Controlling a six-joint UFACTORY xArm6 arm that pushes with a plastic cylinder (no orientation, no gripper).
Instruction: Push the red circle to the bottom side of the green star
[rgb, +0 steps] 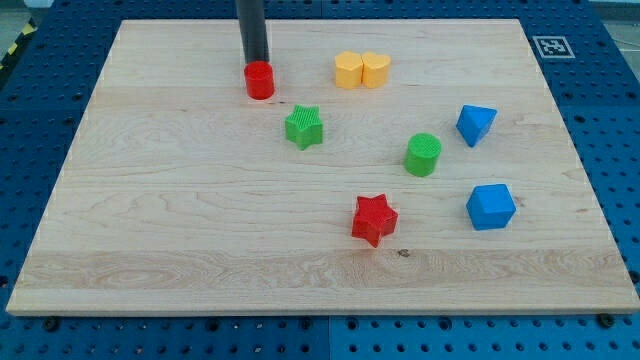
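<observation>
The red circle (259, 81) sits near the view's top, left of centre. My tip (256, 62) stands right at its top edge, touching or nearly touching it. The green star (304, 127) lies below and to the right of the red circle, a short gap apart.
A yellow hexagon (348, 70) and a yellow heart (376, 69) sit side by side at the top. A green circle (423, 155), a blue triangle-like block (475, 124), a blue cube (490, 206) and a red star (374, 219) lie to the right and below. The wooden board (150, 250) ends in blue pegboard.
</observation>
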